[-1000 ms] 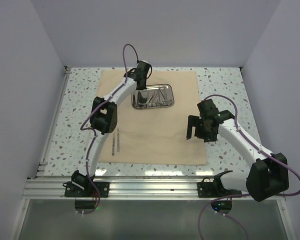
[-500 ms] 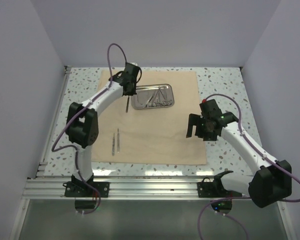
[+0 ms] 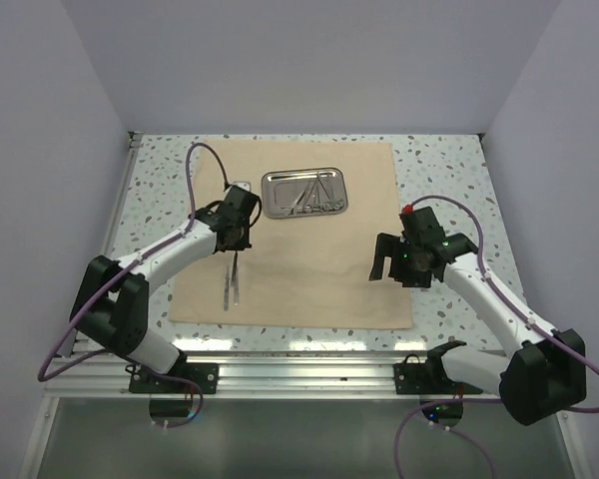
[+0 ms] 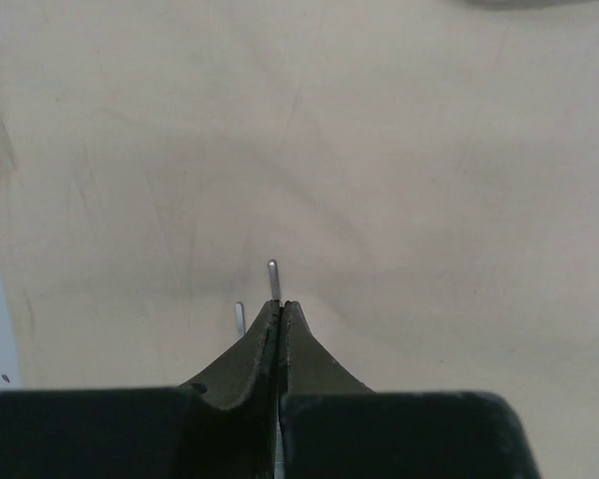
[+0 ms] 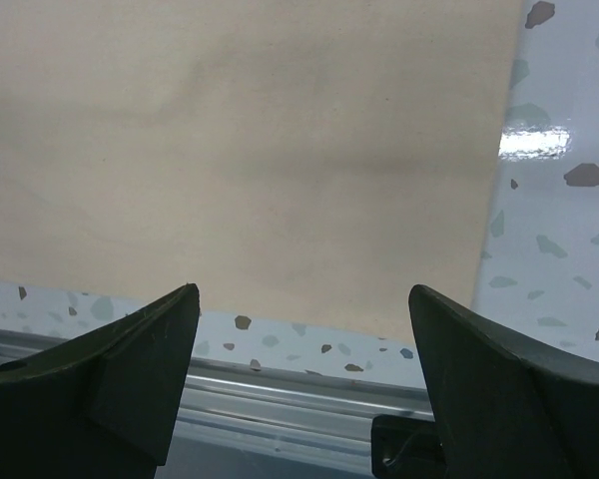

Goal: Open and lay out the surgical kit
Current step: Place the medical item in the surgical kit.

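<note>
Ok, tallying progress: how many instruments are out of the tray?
3: first instrument beside second instrument on the cloth near its left edge; third instrument pinched in the left gripper over them, possibly hiding others.

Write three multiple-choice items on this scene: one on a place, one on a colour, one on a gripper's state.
1. The tray sits:
A) on the bare table
B) on the cloth
C) in a gripper

2. The cloth is:
A) beige
B) blue
C) green

3. The left gripper is:
A) wide open
B) shut on nothing
C) shut on a thin silver tool

Answers:
1 B: the top view shows cloth on every side of the tray.
2 A: the cloth looks tan in every view.
3 C: the left wrist view shows the gripper pinched shut with the tool's tip sticking out of it.
</note>
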Controlling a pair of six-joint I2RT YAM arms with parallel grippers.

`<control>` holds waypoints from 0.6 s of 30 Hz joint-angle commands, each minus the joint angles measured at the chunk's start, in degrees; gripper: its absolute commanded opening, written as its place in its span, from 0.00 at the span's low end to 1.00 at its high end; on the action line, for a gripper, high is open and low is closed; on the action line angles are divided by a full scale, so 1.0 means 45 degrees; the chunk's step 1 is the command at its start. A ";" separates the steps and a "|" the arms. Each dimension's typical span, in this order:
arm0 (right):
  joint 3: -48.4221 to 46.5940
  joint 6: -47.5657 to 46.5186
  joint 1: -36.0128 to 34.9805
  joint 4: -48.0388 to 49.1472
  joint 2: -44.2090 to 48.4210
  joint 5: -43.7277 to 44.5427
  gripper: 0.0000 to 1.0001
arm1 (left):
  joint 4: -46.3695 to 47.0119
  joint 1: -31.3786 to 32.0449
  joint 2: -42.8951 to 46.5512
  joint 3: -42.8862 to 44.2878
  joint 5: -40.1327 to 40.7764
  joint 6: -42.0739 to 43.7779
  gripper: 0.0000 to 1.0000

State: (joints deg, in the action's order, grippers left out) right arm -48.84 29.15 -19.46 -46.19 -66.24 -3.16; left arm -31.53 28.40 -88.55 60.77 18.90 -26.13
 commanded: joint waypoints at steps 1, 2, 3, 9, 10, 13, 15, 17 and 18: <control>0.0306 0.0144 0.0048 0.0363 0.0558 -0.0450 0.89 | 0.0464 0.0269 0.0888 -0.1098 0.0293 -0.1145 0.00; 0.0364 0.0163 0.0029 0.0363 0.0637 -0.0489 0.89 | 0.0502 0.0309 0.1005 -0.1315 0.0332 -0.1243 0.00; 0.0442 0.0183 0.0028 0.0363 0.0773 -0.0548 0.89 | 0.0560 0.0348 0.1239 -0.1530 0.0371 -0.1360 0.00; 0.0892 0.0261 0.0048 0.0246 0.1223 -0.0626 0.89 | 0.1127 0.0485 0.1612 -0.2860 0.0352 -0.1634 0.00; 0.0912 0.0300 0.0029 0.0227 0.1378 -0.0665 0.89 | 0.1147 0.0504 0.1631 -0.2996 0.0371 -0.1654 0.00; 0.0892 0.0359 0.0028 0.0149 0.1574 -0.0646 0.89 | 0.1089 0.0505 0.1807 -0.2959 0.0507 -0.1674 0.35; 0.0912 0.0379 0.0028 0.0051 0.1691 -0.0646 0.89 | 0.0893 0.0505 0.1924 -0.2725 0.0760 -0.1538 0.61; 0.0931 0.0476 0.0028 -0.0008 0.1886 -0.0646 0.89 | 0.0660 0.0524 0.1925 -0.2121 0.0976 -0.1343 0.77; 0.0970 0.0496 0.0028 -0.0027 0.1945 -0.0626 0.89 | 0.0562 0.0524 0.1828 -0.1848 0.1228 -0.1148 0.88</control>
State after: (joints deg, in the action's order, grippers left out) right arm -44.71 30.44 -19.46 -45.89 -59.27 -4.67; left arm -30.28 30.46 -82.17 48.07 20.69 -31.73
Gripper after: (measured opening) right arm 0.897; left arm 0.796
